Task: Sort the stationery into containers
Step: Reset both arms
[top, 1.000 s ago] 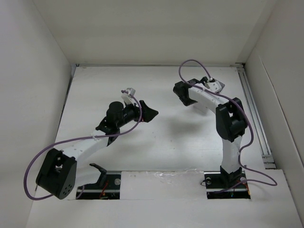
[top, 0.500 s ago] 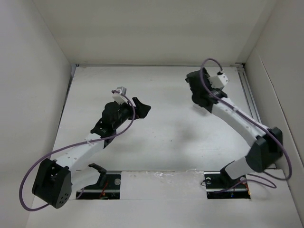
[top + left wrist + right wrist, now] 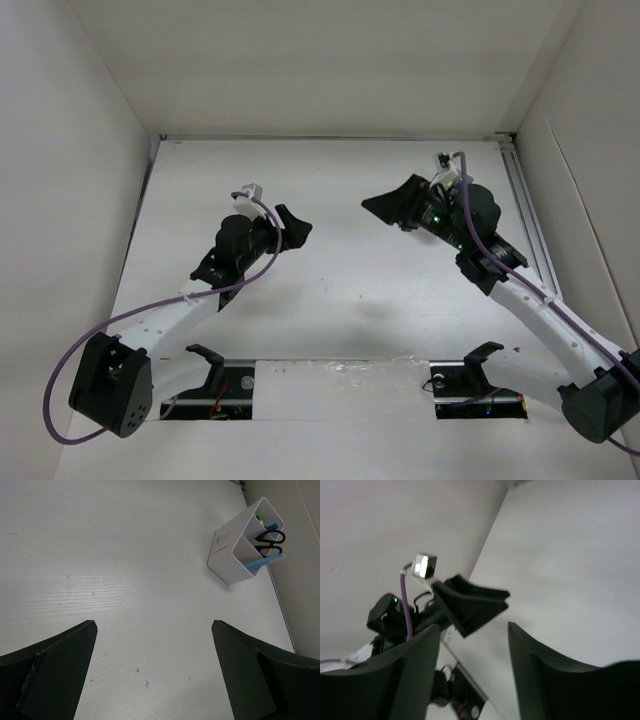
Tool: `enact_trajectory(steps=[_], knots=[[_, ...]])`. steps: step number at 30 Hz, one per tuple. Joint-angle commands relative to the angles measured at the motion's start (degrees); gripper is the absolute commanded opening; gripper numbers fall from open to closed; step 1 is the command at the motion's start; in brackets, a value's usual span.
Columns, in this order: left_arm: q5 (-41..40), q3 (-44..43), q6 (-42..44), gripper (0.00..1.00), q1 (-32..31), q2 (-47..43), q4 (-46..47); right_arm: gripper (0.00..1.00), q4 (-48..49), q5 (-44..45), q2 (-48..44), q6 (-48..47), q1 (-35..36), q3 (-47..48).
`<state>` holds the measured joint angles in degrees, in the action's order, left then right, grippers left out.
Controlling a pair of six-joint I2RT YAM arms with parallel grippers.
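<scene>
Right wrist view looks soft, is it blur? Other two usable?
Right wrist: soft all over, the left gripper smeared, likely motion blur. Left wrist: sharp, the white box and scissors crisp. Top external: even light, faint shadows on the table.

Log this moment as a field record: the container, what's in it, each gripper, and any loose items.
container: small white rectangular box with a divider, upright on the white table
contents: black-handled scissors, blue pen, yellow-green tip, all standing in the box; exact compartments unclear
left gripper: open, empty, pointed toward the box but well apart from it
right gripper: open, empty, raised and facing the left gripper
loose stationery: none in view on the table
</scene>
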<state>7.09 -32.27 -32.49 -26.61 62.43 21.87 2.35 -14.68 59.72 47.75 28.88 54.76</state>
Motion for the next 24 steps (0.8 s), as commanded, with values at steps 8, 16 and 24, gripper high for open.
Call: enact_trajectory(steps=[8,16,24], knots=[[-1.91,0.89,-3.19,1.0,0.07,-8.28,2.03,0.05,3.81,-2.57,-9.44,-0.29,4.94,-15.2],[0.73,3.36,-2.85,1.0,-0.45,-10.32,2.57,0.84,-3.92,5.7,-20.95,1.55,7.5,-20.04],[0.91,3.36,-1.26,1.0,-1.07,-9.79,2.57,0.93,-9.81,15.37,-24.66,4.01,8.56,-19.96]])
